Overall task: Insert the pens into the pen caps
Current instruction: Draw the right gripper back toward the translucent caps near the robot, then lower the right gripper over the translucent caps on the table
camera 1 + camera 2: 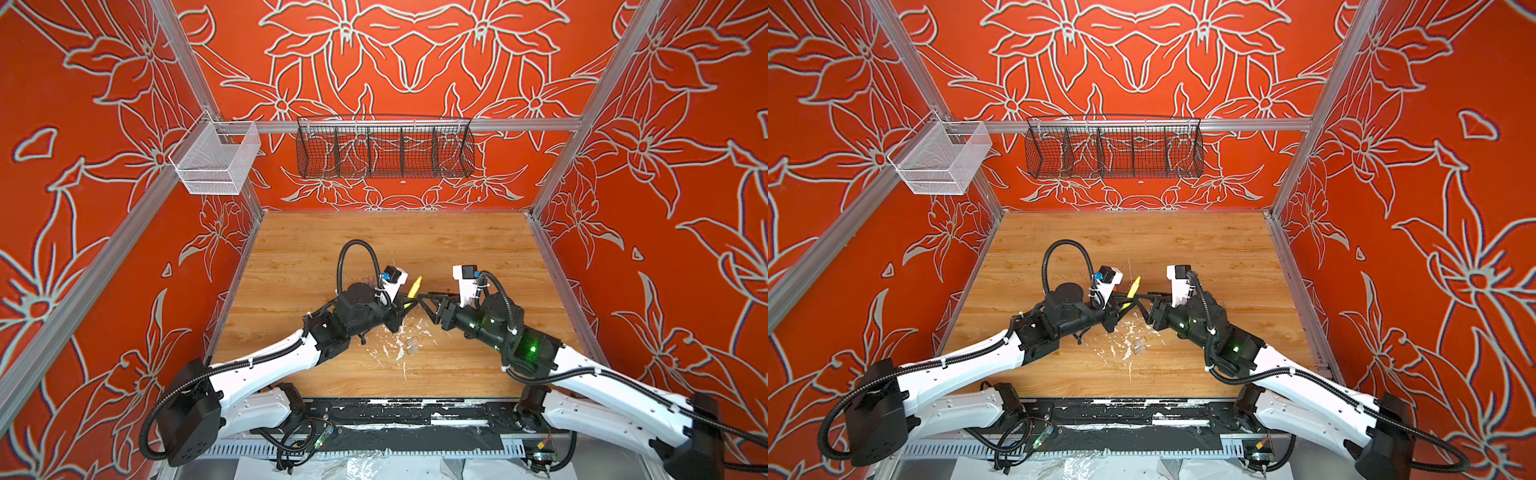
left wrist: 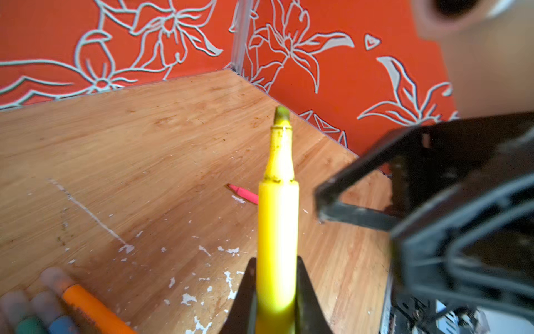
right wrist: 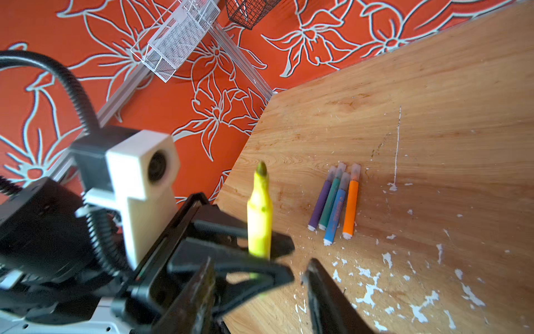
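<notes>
Left gripper (image 2: pixel 276 260), clenched on the lower barrel of the yellow pen (image 2: pixel 278 225), which it holds clear of the wooden table (image 1: pixel 457 365), tilted, with the bare, darkened tip uppermost and pointing toward the back wall; in both top views the pen (image 1: pixel 414 286) shows between the two wrist cameras near the table's middle. Right gripper (image 3: pixel 258 269), jaws parted with nothing between them, its fingers just beside the left gripper and close to the pen's lower end; whether they touch it cannot be told. Four pens lie side by side, touching or nearly so, on the table on the left arm's side: purple pen (image 3: pixel 320 206), green pen (image 3: pixel 329 204), blue pen (image 3: pixel 335 217) and orange pen (image 3: pixel 351 208), each with a frosted pen cap (image 3: pixel 355 172) fitted over one end. Pink-red pen (image 2: pixel 245 194), uncapped, lies flat on the table beyond the yellow pen, partly hidden by it in the left wrist view. Two loose clear pen caps (image 1: pixel 411 347) lie together among white paint flecks (image 1: pixel 399 353) on the table, in front of the two grippers and nearer the arm bases.
</notes>
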`<act>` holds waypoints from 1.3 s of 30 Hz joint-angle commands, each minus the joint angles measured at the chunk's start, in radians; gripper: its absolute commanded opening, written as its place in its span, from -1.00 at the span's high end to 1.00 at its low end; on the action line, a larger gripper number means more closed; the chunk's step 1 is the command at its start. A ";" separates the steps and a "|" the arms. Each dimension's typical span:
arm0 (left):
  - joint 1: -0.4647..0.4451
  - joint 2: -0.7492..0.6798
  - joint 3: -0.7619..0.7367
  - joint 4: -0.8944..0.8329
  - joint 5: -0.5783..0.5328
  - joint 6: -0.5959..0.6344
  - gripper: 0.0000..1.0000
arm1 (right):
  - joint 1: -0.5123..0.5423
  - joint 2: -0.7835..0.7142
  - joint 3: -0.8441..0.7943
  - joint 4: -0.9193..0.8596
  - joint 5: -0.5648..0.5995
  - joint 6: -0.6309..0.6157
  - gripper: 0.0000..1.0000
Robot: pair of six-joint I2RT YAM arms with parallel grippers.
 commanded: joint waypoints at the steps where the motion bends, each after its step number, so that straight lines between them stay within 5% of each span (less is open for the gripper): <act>1: 0.042 -0.044 -0.041 0.065 -0.062 -0.088 1.00 | 0.022 -0.036 0.012 -0.184 0.056 -0.019 -0.10; 16: 0.057 -0.114 -0.101 0.037 -0.397 -0.073 1.00 | 0.154 0.295 -0.006 -0.281 0.243 0.049 -0.21; 39: 0.059 -0.047 -0.042 -0.051 -0.497 -0.087 1.00 | 0.182 0.668 0.113 -0.283 0.275 0.041 -0.35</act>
